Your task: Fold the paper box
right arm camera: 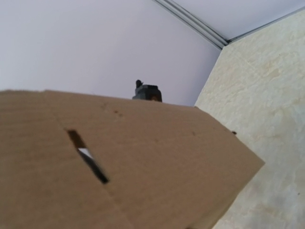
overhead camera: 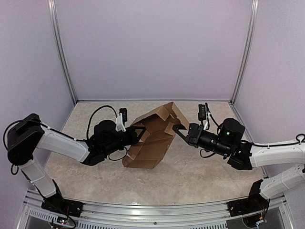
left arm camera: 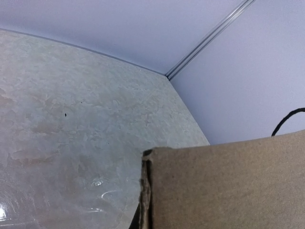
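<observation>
The table [overhead camera: 200, 176] carried the paper box [overhead camera: 152, 143] at its middle, half-raised between my arms. My left gripper [overhead camera: 138, 132] pinched its left edge, probably to steady it. My right gripper [overhead camera: 178, 129] met the opposite flap; I couldn't tell its grip.

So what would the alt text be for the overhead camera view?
A half-folded brown paper box stands on a marbled table. The robot's left tool grips its left edge, and the right tool meets its right flap.
</observation>
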`<state>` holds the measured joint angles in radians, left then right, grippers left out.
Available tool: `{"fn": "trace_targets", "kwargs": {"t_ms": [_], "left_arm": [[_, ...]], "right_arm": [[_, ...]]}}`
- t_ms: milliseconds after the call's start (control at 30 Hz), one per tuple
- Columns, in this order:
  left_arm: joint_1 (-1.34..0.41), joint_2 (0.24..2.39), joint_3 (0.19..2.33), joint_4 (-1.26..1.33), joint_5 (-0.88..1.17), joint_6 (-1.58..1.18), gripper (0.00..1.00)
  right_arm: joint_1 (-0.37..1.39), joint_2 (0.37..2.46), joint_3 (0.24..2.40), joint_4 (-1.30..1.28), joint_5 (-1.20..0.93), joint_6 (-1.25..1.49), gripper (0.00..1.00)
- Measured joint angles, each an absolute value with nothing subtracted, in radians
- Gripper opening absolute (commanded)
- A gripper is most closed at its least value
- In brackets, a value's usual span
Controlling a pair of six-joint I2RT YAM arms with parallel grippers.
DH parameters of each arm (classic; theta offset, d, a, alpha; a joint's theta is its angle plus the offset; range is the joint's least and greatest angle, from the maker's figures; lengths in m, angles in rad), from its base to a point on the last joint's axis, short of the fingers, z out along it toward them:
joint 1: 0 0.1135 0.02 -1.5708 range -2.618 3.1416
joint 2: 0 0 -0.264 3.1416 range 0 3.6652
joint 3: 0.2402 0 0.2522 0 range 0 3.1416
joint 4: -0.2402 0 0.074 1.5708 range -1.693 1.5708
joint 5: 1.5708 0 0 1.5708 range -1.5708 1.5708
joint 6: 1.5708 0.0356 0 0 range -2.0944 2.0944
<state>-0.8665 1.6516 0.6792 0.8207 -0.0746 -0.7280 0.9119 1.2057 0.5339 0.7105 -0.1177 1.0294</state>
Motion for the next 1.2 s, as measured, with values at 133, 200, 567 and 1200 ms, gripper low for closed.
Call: {"fn": "trace_targets", "kwargs": {"t_ms": [133, 200, 567, 1200], "left_arm": [[-0.867, 1.643, 0.68, 0.814, -0.1, -0.714, 0.0], [-0.867, 1.641, 0.686, 0.807, -0.118, -0.705, 0.0], [-0.892, 1.609, 0.696, 0.759, -0.148, -0.661, 0.0], [-0.895, 1.45, 0.694, 0.585, -0.303, -0.491, 0.0]], "right_arm": [[0.911, 1.206, 0.534, 0.709, -0.12, 1.038, 0.1], [0.908, 1.207, 0.534, 0.708, -0.119, 1.042, 0.12], [0.907, 1.182, 0.534, 0.665, -0.111, 1.011, 0.52], [0.907, 0.79, 0.573, 0.079, -0.026, 0.612, 0.59]]}}
